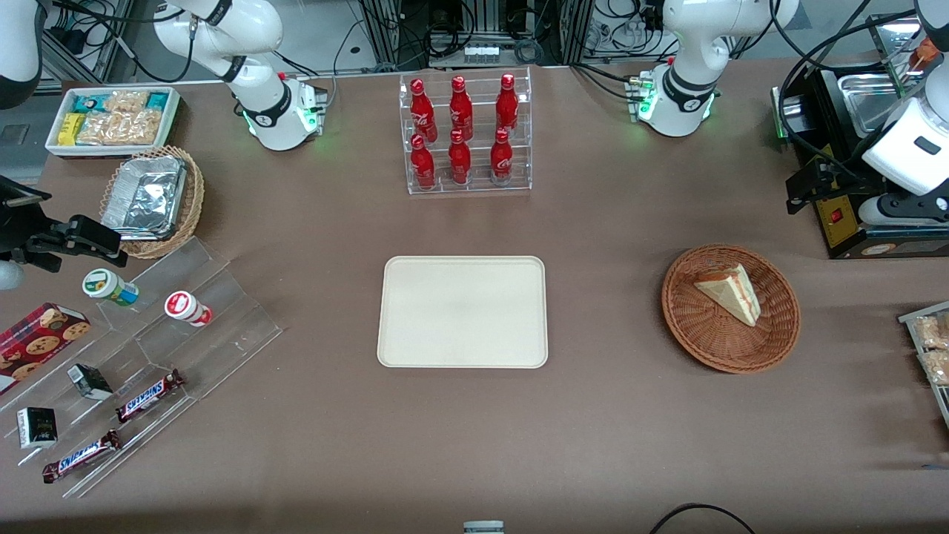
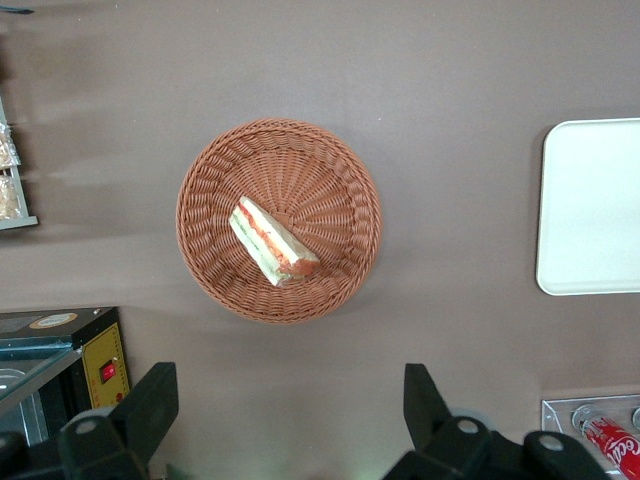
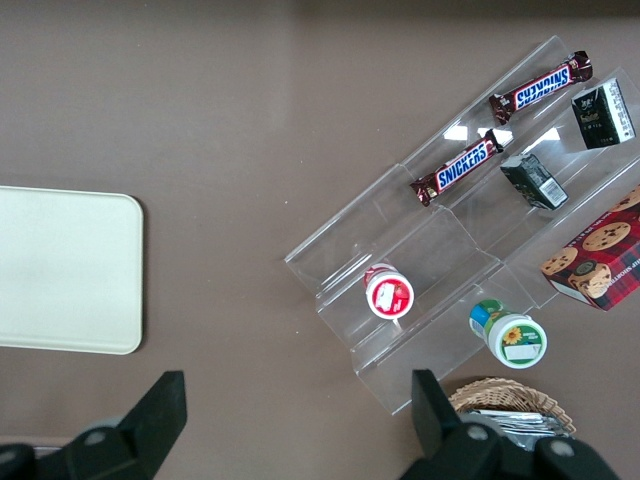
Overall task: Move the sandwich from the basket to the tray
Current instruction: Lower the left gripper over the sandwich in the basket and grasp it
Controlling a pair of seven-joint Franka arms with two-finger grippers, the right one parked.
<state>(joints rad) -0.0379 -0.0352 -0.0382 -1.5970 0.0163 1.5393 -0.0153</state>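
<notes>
The sandwich (image 1: 730, 294) (image 2: 272, 242), a pale bread wedge with red and green filling, lies in the round reddish-brown wicker basket (image 1: 712, 356) (image 2: 340, 160) toward the working arm's end of the table. The cream tray (image 1: 463, 311) (image 2: 590, 205) sits bare at the table's middle. My gripper (image 2: 288, 400) hangs high above the table, a little farther from the front camera than the basket. It is open wide, its dark fingers (image 2: 150, 400) far apart with only bare table between them. It touches nothing.
A black appliance with a red switch (image 1: 852, 222) stands close beside the gripper. A clear rack of red cola bottles (image 1: 467, 133) stands farther from the front camera than the tray. Snack packets (image 1: 930, 341) lie beside the basket. An acrylic stand with snacks (image 1: 148, 356) is toward the parked arm's end.
</notes>
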